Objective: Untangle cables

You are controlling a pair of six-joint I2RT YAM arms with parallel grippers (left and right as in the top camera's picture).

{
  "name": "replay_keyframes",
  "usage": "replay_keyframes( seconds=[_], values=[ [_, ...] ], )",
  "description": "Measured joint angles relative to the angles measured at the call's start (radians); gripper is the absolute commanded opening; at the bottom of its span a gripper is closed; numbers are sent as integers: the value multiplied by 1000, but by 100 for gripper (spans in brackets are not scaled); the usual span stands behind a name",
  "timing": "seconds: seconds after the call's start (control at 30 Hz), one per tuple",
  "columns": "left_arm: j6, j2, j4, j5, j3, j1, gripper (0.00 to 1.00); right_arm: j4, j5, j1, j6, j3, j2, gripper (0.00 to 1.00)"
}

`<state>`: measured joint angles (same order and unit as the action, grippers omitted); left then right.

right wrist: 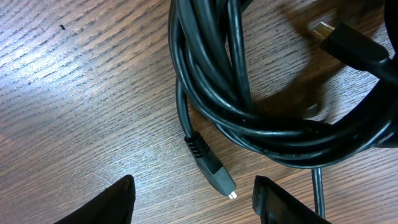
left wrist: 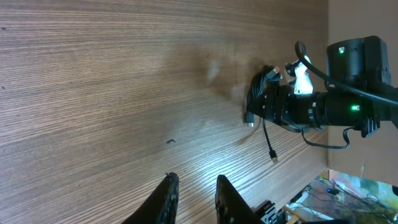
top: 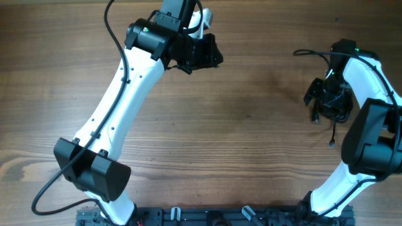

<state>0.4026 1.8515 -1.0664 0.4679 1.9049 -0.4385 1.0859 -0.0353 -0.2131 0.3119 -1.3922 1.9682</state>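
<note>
Coiled black cables lie bundled on the wooden table near its right edge, one plug showing between the parted, empty jaws of my right gripper. My left gripper, well apart from them, likewise stands released and empty.

Cable bundle on the right side of the bench, under the right end effector.
A loose cable end trails from the bundle toward the front of the bench. One plug lies on the bench just beside the coil, between the right fingers. The left end effector hangs over the rear, well apart to the left.
</note>
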Motion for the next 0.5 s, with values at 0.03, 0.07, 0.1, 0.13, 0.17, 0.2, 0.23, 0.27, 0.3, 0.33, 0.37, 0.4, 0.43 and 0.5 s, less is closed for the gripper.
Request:
replay_keyframes(
  seconds=[0.03,0.07,0.1,0.13,0.17,0.2,0.23,0.27,0.3,0.33,0.37,0.4,0.43,0.5],
  values=[
    [0,0,0,0,0,0,24,0,0,-2,0,0,0,64],
    [0,0,0,0,0,0,25,-3,0,-7,0,0,0,64],
    [0,0,0,0,0,0,25,-9,1,-15,0,0,0,68],
    [0,0,0,0,0,0,26,-18,2,-25,0,0,0,73],
    [0,0,0,0,0,0,26,-35,5,-40,-3,0,0,76],
    [0,0,2,0,0,0,26,-52,10,-50,-7,0,0,76],
    [0,0,6,0,0,0,26,-76,24,-61,-12,0,0,77],
    [0,0,8,0,0,0,26,-84,35,-65,-24,0,0,77],
    [0,0,10,0,0,0,26,-84,43,-64,-26,0,0,77],
    [0,0,11,0,0,0,26,-85,55,-64,-31,0,0,77],
    [0,0,11,0,0,0,26,-85,59,-64,-31,0,0,77],
    [0,0,11,0,0,0,26,-90,61,-64,-37,5,0,78],
    [0,0,11,0,0,0,26,-98,62,-64,-42,13,0,77],
    [0,0,12,0,0,0,26,-117,63,-64,-51,38,0,77]
  ],
)
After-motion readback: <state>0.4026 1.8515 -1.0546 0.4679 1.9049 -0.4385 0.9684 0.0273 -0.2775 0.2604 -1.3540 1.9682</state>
